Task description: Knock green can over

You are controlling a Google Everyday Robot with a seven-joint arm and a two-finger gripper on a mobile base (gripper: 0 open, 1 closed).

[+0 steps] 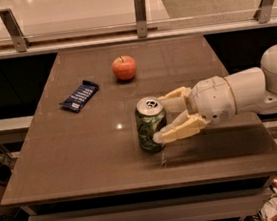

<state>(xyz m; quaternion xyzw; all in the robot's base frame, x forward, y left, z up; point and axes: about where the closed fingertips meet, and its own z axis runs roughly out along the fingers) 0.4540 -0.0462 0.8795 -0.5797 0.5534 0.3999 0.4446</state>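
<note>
Jaws about half open: the cream two-finger gripper brackets the right side of the upright green aluminium drink can, its near finger covering the can's lower right edge, mid-front on the brown table. The white arm is cut off at right.

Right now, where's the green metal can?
In the camera view, the green metal can stands upright front-centre on the brown table, nearer than the red apple, with the open gripper at its right side.

Robot gripper at green can's R side, lower finger hiding can's btm-right corner, contact w/ can unclear, arm cut off at R edge, snack bar print too small to read
</note>
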